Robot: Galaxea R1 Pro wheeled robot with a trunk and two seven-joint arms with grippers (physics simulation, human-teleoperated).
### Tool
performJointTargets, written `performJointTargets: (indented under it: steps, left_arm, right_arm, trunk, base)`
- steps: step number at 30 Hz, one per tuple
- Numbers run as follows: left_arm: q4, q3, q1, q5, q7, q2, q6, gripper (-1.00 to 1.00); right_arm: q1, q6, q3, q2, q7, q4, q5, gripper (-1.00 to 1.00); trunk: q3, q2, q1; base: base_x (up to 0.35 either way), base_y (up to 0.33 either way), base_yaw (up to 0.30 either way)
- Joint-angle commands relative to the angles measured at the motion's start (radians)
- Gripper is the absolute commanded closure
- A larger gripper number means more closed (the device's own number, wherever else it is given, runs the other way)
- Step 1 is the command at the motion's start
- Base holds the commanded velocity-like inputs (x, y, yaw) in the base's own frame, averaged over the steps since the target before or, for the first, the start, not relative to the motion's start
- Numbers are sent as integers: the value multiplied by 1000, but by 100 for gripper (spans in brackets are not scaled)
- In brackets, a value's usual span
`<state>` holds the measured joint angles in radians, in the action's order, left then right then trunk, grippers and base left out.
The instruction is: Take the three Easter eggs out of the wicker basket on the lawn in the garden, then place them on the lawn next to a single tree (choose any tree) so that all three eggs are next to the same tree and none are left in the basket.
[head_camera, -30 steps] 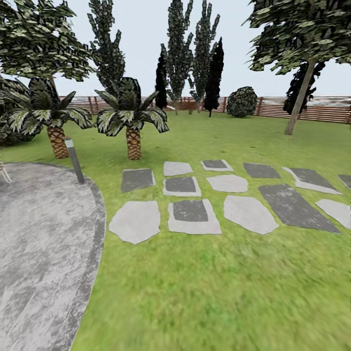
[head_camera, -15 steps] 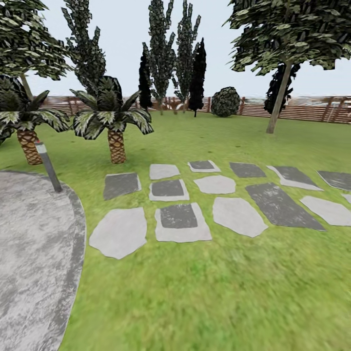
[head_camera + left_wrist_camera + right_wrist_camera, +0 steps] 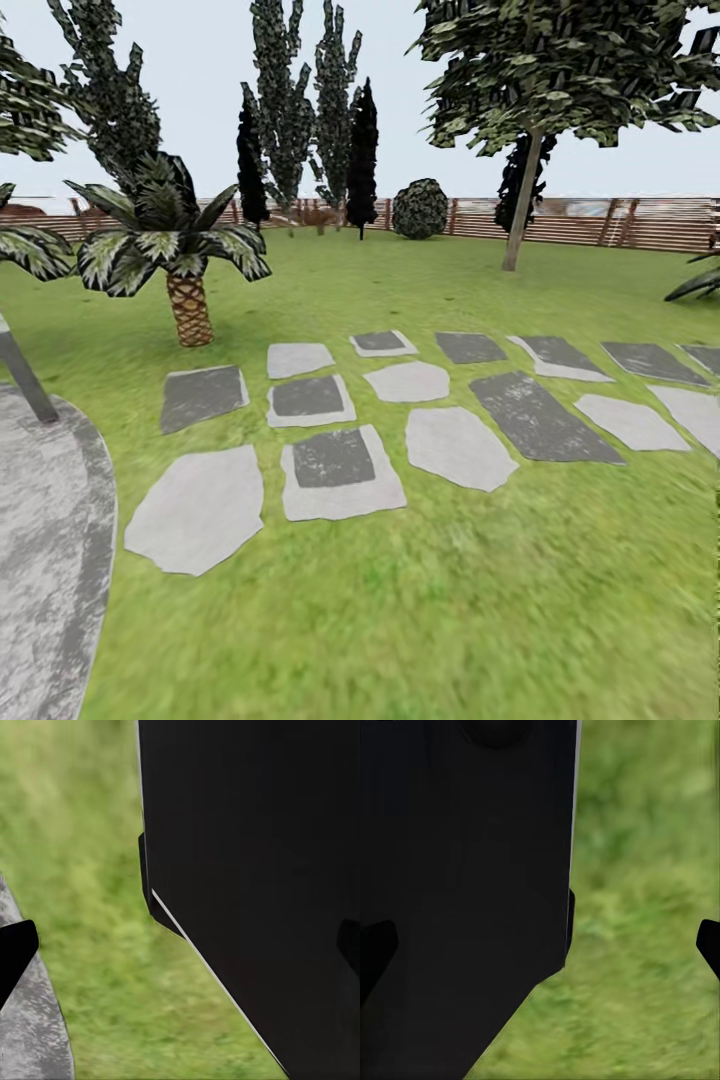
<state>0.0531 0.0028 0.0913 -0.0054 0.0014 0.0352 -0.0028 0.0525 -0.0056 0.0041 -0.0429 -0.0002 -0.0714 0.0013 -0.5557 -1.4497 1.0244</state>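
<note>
The Easter eggs and the wicker basket are out of view. The lawn spreads ahead of me to the brown slat fence of the garden. Tall narrow trees stand at the back by the fence. A pale-trunk tree leans at the right. My left gripper hangs open over grass beside my dark body, with nothing between its fingers. My right gripper is open too, also over grass.
Grey stepping stones lie across the grass ahead. A grey paved patio with a short lamp post is at the left. A palm stands behind the stones, a round bush at the fence.
The whole head view has shifted left, so the camera has swung right. The patio and the left palm have slid toward the picture's edge. More stones show at the right.
</note>
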Motion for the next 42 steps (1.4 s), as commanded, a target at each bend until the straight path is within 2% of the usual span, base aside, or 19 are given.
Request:
performJointTargets:
  steps: [1, 8, 42]
  left_arm:
    - [2, 0, 1, 0, 0, 0, 0, -100]
    - [2, 0, 1, 0, 0, 0, 0, -100]
    - [2, 0, 1, 1, -1, 0, 0, -100]
  right_arm:
    - [1, -1, 0, 0, 0, -2, 0, -100]
    - [1, -1, 0, 0, 0, -2, 0, -100]
    - [2, -1, 0, -1, 0, -2, 0, -100]
  trunk:
    - [-1, 0, 1]
    - [-1, 0, 1]
    - [-1, 0, 1]
  base:
    - [330, 0, -184]
    - [330, 0, -100]
    - [330, 0, -1]
